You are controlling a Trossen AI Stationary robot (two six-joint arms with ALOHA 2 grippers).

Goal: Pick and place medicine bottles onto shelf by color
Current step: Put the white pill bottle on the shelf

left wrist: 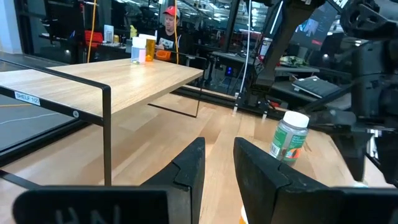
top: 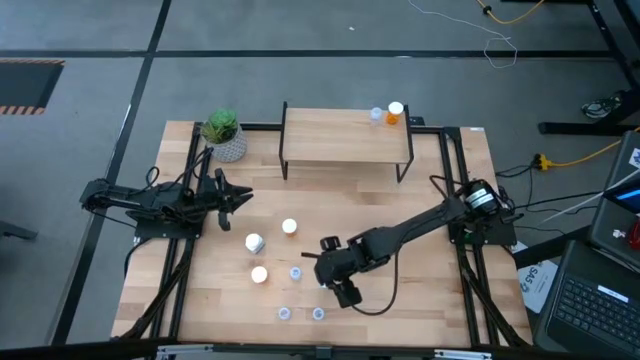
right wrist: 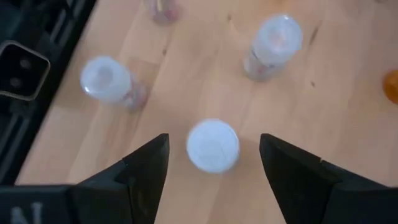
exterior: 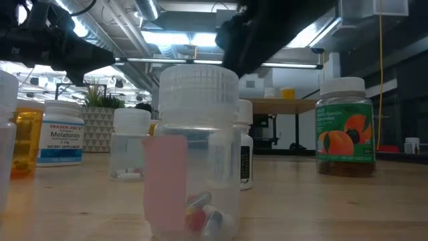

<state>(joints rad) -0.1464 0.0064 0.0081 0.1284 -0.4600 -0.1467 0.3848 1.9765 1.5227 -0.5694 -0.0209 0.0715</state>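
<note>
While the pale, grained wooden tabletop point(top: 420, 300) spread flat, the low rectangular light-wood shelf on thin black metal legs point(top: 345, 135) carried an orange bottle point(top: 395, 112) and a clear one point(top: 376, 115) at one corner. Small cylindrical clear plastic bottles with ribbed white caps point(right wrist: 212, 145) stood below the right gripper point(right wrist: 212, 165), their labels unreadable; its dark fingers gaped wide, holding nothing. The left gripper point(left wrist: 217, 165) waited beside the shelf, narrowly parted, empty.

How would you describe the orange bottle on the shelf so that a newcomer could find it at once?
At the back of the table stands the shelf. Two bottles sit near its far right corner. The orange bottle, white-capped, is nearer that corner; the clear-bluish bottle beside it is smaller.
</note>
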